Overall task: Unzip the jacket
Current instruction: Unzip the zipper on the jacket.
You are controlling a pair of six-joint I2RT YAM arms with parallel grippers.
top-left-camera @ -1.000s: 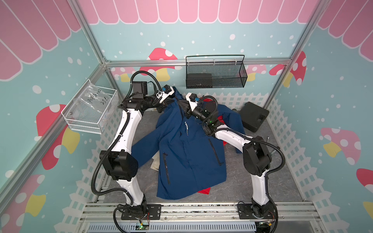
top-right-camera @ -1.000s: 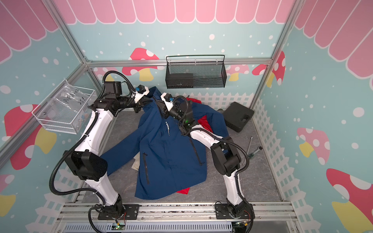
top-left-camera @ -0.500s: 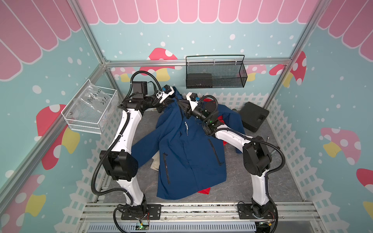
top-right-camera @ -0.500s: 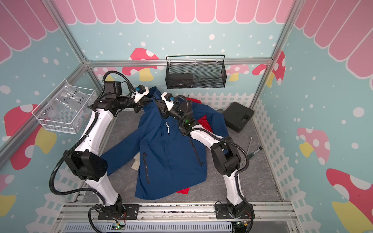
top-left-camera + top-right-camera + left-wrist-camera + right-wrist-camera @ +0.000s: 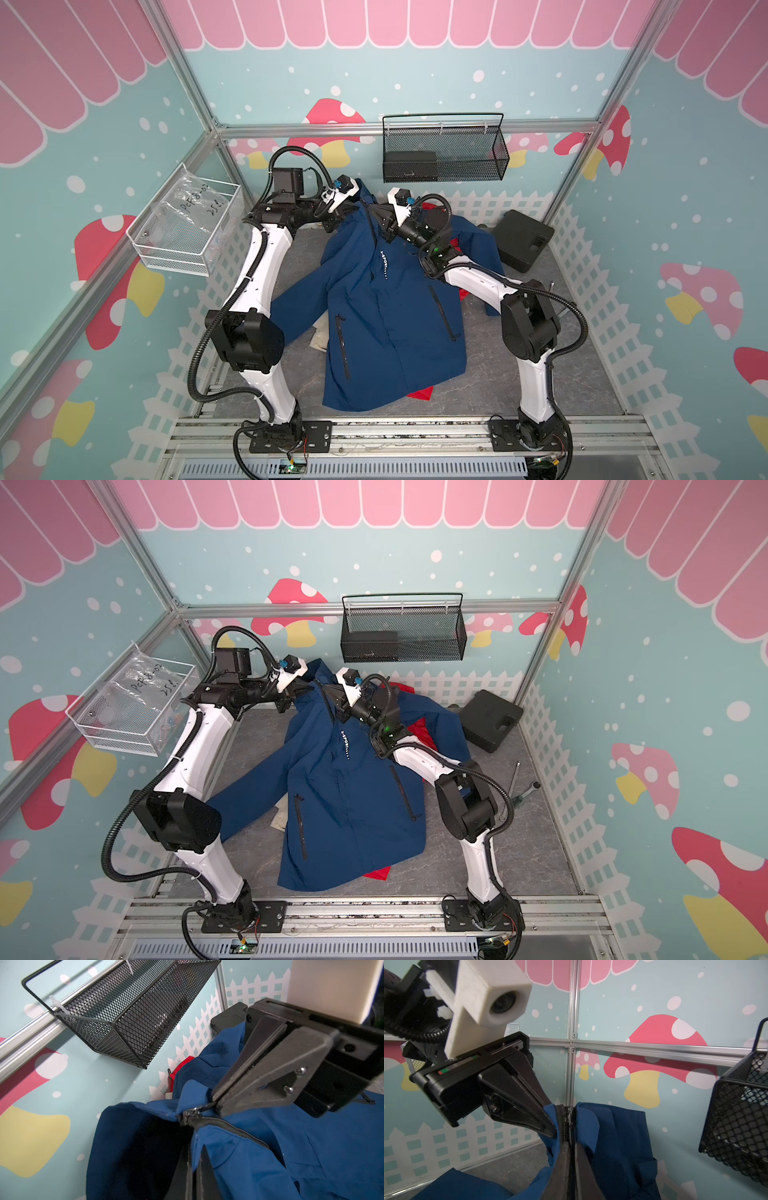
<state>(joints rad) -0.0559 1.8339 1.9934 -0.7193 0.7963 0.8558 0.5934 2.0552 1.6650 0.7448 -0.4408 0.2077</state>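
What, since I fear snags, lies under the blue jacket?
Red fabric peeks out at the jacket's hem, a pale scrap beside its sleeve; the rest underneath is covered.

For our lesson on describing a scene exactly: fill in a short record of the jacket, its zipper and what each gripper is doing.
jacket: blue, spread front-up on the floor, collar end raised
zipper: closed, slider at the top
left gripper: shut on the collar beside the zipper
right gripper: shut on the zipper pull
unzipping: not yet begun
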